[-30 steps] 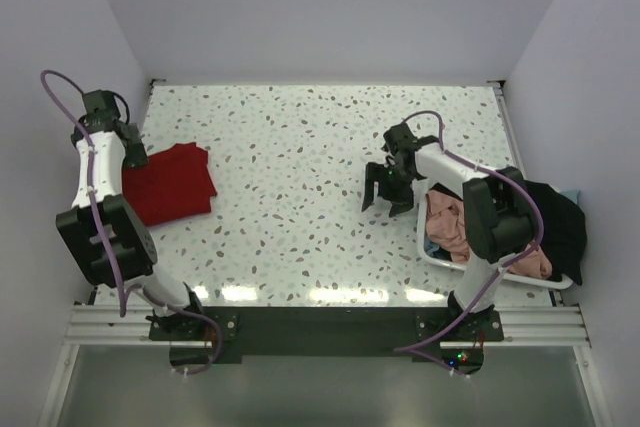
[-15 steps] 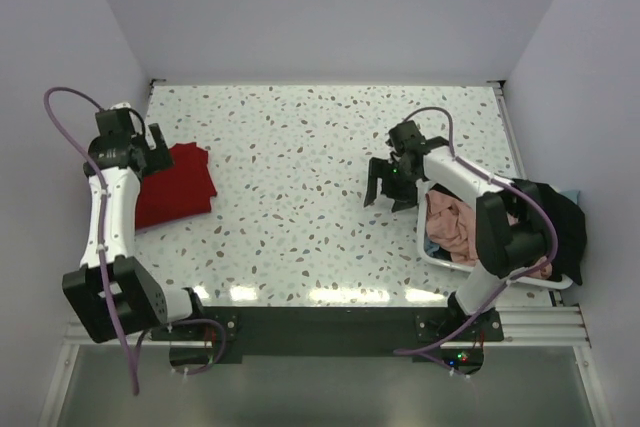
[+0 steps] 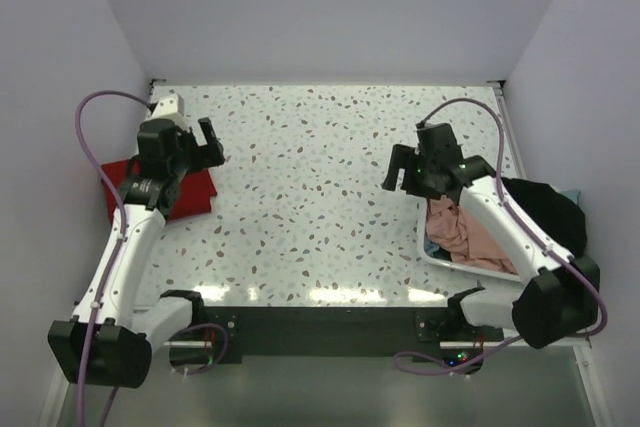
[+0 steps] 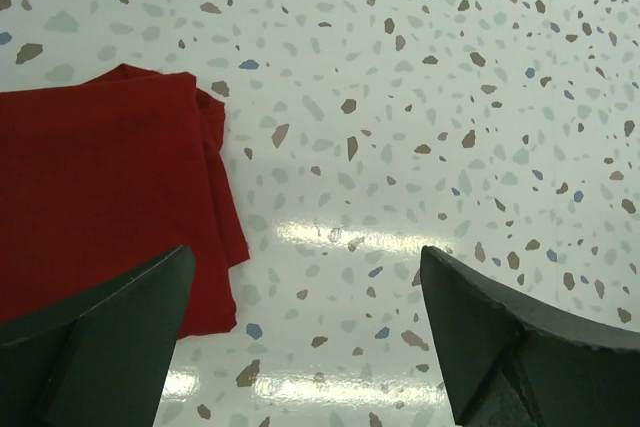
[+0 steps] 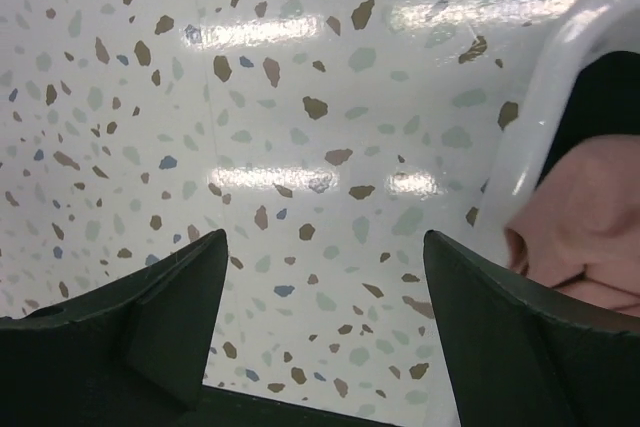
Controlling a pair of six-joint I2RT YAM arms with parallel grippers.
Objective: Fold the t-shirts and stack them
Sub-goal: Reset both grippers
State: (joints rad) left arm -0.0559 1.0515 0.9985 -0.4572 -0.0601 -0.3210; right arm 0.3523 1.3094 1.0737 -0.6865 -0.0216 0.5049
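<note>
We see the folded bright red cloth t-shirt (image 3: pixel 192 192) lying flat at nine o'clock on the speckled white table (image 3: pixel 300 137). Our left fingers (image 4: pixel 110 337) hang spread and empty over its three o'clock edge. Our right fingers (image 5: pixel 150 327), also spread and empty, hover just beside the white plastic basket (image 3: pixel 432 255) at four o'clock, which holds a crumpled salmon-pink t-shirt (image 3: pixel 470 232) and a black t-shirt (image 3: pixel 545 212).

Left arm (image 3: pixel 120 257) and right arm (image 3: pixel 515 232): white link shells, black joint housings. A lilac cable (image 3: pixel 100 99) loops along each. Left pincer (image 4: pixel 305 252) and right pincer (image 5: pixel 325 237): dark matt wedge-shaped fingers (image 4: pixel 100 337). Black bases (image 3: pixel 185 322) at the worktop's near edge.
</note>
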